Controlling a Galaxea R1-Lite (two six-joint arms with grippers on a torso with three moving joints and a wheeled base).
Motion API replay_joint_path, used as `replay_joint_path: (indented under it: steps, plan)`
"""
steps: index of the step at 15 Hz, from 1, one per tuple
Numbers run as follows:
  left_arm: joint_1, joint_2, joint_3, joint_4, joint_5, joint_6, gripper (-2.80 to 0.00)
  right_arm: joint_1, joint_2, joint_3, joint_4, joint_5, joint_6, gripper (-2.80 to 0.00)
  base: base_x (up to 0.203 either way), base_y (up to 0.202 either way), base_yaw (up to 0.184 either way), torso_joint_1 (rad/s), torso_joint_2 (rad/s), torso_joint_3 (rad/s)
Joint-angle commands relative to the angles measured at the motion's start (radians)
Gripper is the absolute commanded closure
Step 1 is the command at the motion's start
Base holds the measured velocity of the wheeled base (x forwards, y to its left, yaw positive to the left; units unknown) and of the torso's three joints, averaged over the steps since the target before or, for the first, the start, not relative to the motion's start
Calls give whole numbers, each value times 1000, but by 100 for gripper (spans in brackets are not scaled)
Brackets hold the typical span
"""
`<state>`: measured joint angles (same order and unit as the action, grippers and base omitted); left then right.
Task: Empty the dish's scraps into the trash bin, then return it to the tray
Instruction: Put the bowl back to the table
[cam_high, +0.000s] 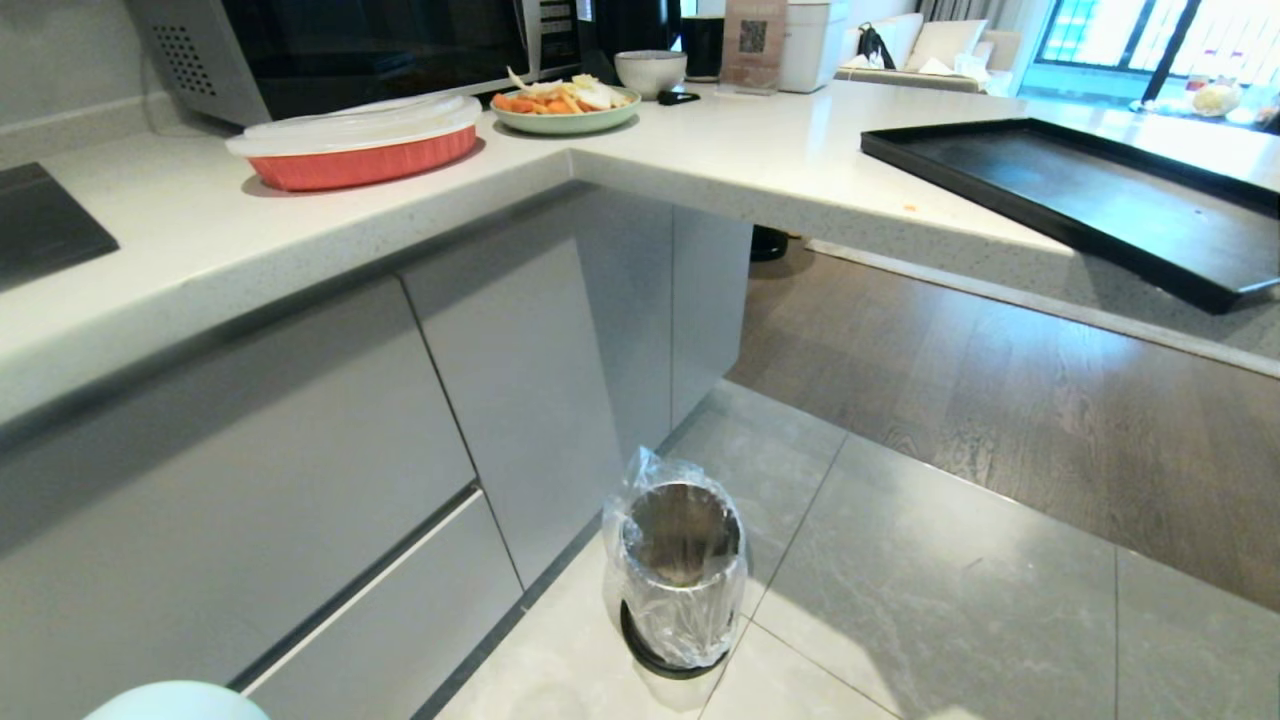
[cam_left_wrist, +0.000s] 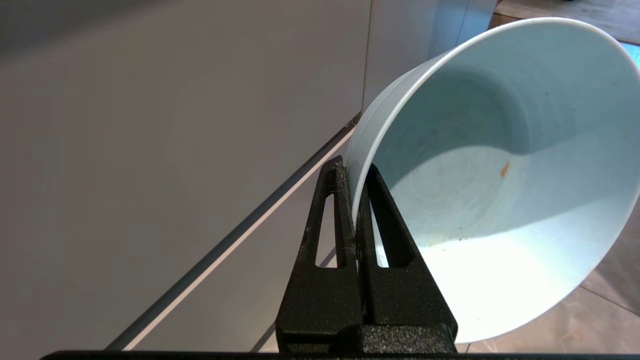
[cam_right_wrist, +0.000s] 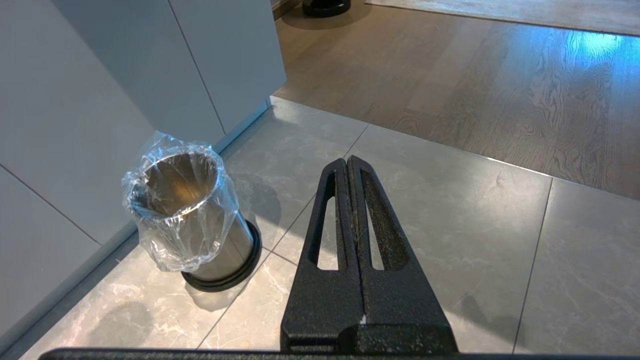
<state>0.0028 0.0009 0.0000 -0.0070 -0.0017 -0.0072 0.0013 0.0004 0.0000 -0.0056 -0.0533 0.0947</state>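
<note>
My left gripper (cam_left_wrist: 354, 172) is shut on the rim of the dish (cam_left_wrist: 500, 190), a pale blue glossy bowl held on its side beside the cabinet fronts. Its inside shows only a small orange speck (cam_left_wrist: 505, 170) and fine crumbs; no scraps show. A sliver of the dish (cam_high: 175, 702) peeks in at the head view's lower left corner. The trash bin (cam_high: 683, 570), shiny metal with a crinkled clear liner, stands on the floor tiles by the cabinet corner (cam_right_wrist: 192, 220). My right gripper (cam_right_wrist: 347, 161) hangs shut over bare tiles beside the bin. The black tray (cam_high: 1080, 195) lies on the counter at right.
On the counter sit a red baking dish with a white lid (cam_high: 360, 145), a pale-green plate of orange and white slices (cam_high: 565, 105) and a grey-white bowl (cam_high: 650, 70). Grey cabinet fronts (cam_high: 300, 450) close off the left side. Wood floor (cam_high: 1000, 400) lies past the tiles.
</note>
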Motion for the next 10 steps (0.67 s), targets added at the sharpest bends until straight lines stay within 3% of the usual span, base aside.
replay_joint_path:
  steps: [1, 7, 10]
  plan:
    - [0, 1, 0, -1, 0, 0, 0, 0, 1, 0, -1, 0, 0, 0, 0, 0, 0, 0, 0, 0]
    - [0, 1, 0, -1, 0, 0, 0, 0, 0, 0, -2, 0, 2, 0, 0, 0, 0, 0, 0, 0]
    - [0, 1, 0, -1, 0, -1, 0, 0, 0, 0, -2, 0, 0, 0, 4, 7, -139, 4, 2, 2]
